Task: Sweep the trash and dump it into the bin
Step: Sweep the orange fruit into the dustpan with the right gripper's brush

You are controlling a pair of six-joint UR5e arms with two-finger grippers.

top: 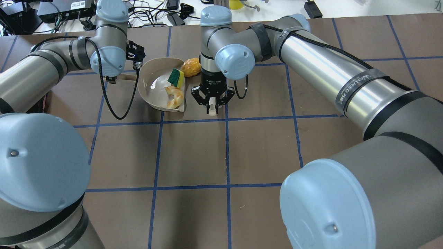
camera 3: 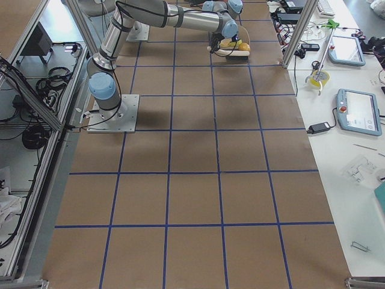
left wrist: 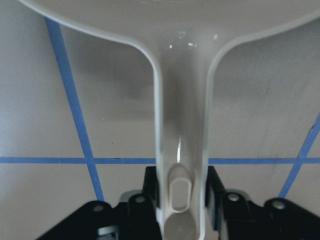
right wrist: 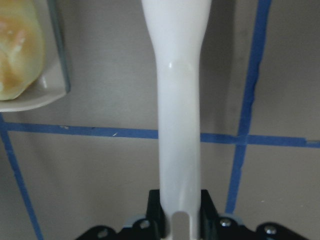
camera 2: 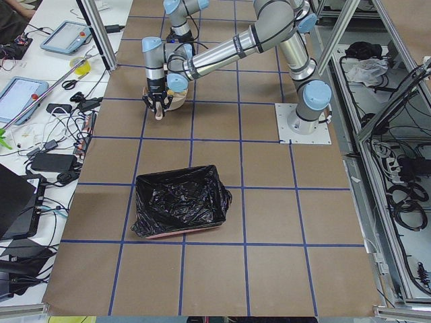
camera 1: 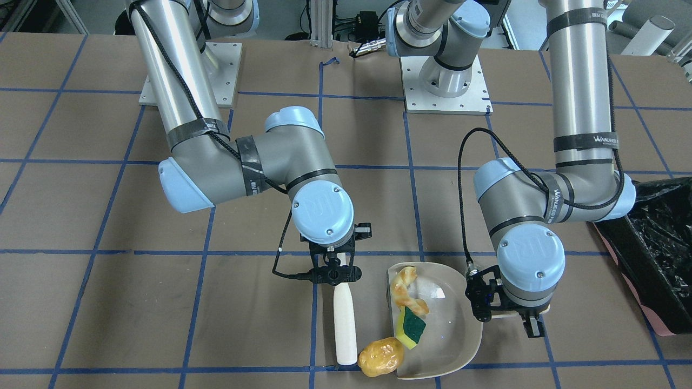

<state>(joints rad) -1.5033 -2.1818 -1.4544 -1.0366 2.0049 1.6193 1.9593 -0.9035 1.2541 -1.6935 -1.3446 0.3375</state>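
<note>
Three pieces of trash sit low in the front-facing view. Two of them are inside the one beige dustpan (camera 1: 457, 329): a yellow sponge (camera 1: 412, 327) with a green face, and at its 12 o'clock a tan croissant-shaped piece (camera 1: 406, 293) whose lower end meets the sponge. The third, a golden-brown lump (camera 1: 381, 356), lies on the worktop (camera 1: 162, 302) at the sponge's 7 o'clock, against the pan's open lip and not yet inside.

At the lump's 9 o'clock, just beside it, is the tip of the one white sweeping tool (camera 1: 344, 324). The right end effector (right wrist: 179, 212) is clamped on the tool's narrow handle. The left end effector (left wrist: 181, 192) is clamped on the dustpan's handle, at the pan's 3 o'clock.

One bin (camera 1: 638, 265), lined with black plastic, stands further out at 3 o'clock, apart from the pan.
</note>
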